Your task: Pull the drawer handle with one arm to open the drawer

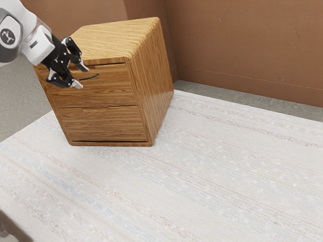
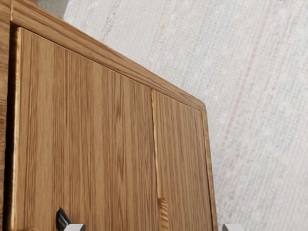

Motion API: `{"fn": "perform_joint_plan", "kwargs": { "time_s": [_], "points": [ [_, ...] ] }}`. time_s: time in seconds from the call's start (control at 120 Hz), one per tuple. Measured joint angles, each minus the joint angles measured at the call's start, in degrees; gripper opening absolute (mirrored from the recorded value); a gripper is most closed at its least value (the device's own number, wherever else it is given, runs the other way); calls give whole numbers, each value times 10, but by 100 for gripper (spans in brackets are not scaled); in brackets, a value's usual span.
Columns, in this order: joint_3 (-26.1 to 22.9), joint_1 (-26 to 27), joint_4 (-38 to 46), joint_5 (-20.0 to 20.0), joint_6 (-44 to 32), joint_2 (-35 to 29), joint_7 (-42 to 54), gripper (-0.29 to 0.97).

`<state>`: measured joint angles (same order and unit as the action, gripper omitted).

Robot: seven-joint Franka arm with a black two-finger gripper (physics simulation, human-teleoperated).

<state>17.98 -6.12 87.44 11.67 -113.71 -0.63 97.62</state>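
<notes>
Wooden top drawer (image 1: 101, 88), gripper (image 1: 79, 75) spread wide at its dark handle (image 1: 91, 76). That handle sits off-centre near one finger, so closing may catch only its end and slip.

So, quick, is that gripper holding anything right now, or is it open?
Gripper: open, holding nothing, poised right at the top drawer's handle.

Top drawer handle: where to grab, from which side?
Take the thin dark handle at its middle, coming straight at the top drawer front, one finger above and one below. It is a slim level bar across the front, so that likely gives the surest pull. The gripper hangs open by its end.
</notes>
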Motion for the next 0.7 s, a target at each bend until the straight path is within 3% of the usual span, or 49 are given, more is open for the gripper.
{"fn": "perform_joint_plan", "kwargs": {
  "time_s": [0.233, 0.7],
  "points": [
    [24, 6, 5, 1, -1, -8, 13, 32],
    [3, -106, 8, 5, -2, -6, 28, 30]
  ]
}}
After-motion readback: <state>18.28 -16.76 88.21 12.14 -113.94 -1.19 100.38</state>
